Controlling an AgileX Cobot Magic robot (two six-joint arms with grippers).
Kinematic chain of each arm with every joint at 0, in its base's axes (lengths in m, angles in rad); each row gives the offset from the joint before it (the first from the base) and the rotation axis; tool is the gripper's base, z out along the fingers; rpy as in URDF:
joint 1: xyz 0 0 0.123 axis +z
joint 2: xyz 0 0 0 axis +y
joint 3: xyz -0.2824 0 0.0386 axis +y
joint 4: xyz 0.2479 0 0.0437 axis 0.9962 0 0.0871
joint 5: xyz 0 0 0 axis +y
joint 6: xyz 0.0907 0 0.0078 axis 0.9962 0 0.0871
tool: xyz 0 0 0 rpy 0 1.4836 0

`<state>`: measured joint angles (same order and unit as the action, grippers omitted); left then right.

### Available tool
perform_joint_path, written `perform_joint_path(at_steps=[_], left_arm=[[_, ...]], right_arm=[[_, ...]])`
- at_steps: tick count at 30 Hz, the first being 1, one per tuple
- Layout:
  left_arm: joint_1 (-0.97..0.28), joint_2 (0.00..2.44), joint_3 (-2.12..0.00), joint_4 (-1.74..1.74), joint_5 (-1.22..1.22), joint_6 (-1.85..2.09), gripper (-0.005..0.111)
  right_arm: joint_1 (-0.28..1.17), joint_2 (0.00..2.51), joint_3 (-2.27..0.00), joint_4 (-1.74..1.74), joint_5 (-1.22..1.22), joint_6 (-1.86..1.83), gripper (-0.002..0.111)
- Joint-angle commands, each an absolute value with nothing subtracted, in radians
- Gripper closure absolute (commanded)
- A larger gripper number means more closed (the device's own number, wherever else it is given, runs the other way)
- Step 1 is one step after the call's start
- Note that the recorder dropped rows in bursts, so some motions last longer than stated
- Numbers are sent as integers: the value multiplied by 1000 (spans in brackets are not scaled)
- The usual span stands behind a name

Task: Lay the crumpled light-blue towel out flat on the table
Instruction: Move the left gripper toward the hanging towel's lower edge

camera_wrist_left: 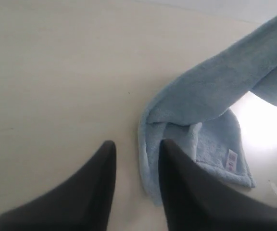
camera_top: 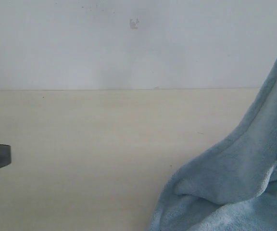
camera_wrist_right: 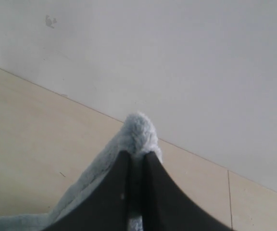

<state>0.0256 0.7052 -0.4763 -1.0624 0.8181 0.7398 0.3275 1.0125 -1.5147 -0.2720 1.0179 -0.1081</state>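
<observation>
The right gripper pinches the towel aloft, its length slanting down to the surface, where the loose end lies well away from the parted, apparently empty left gripper.

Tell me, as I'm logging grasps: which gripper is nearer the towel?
Right. The right gripper is clamped on a fold of the towel, holding it up; the left gripper is open and empty, off to the towel's side over the table.
</observation>
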Motion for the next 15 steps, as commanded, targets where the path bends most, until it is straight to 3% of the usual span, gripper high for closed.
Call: perform_joint_path(at_steps=[1, 9, 15], left_arm=[[-14, 870, -481, -1197, 805, 892, 70], [-161, 1209, -481, -1455, 791, 1225, 70], [-265, 1430, -483, -1688, 775, 1453, 56]], right_arm=[[329, 1009, -1512, -272, 1014, -115, 108], [329, 1009, -1512, -272, 1014, -121, 108], [329, 1009, -1512, -272, 1018, -123, 108]])
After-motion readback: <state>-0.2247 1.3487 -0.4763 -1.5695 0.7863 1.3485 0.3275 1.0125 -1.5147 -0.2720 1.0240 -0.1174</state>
